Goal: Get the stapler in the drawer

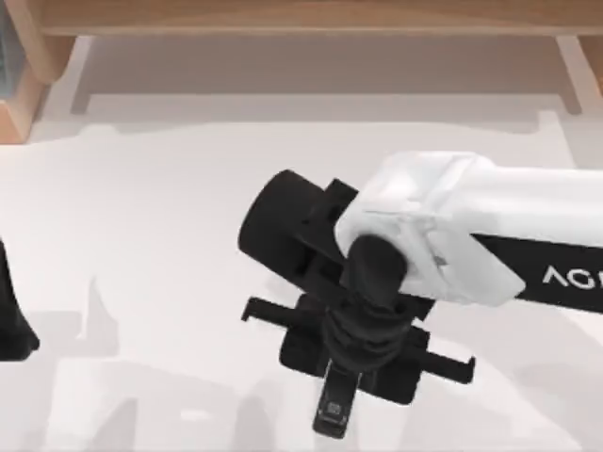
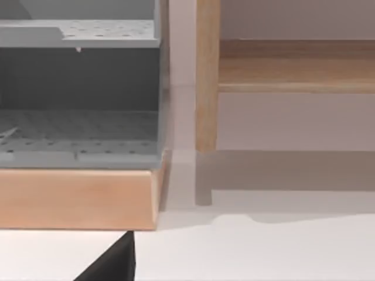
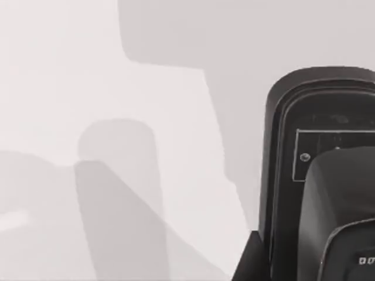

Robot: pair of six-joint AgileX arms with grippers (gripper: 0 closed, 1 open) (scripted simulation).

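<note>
White table spreads under my right gripper, low at six o'clock, clamped on the stapler. My left arm sits parked at nine o'clock; I cannot tell its grip.

The surface looks smooth, matt white. The wooden frame is pale with a soft satin grain, and the grey shelf inside is perforated (plastic or metal, hard to tell). The stapler looks like smooth, slightly glossy black plastic.
</note>
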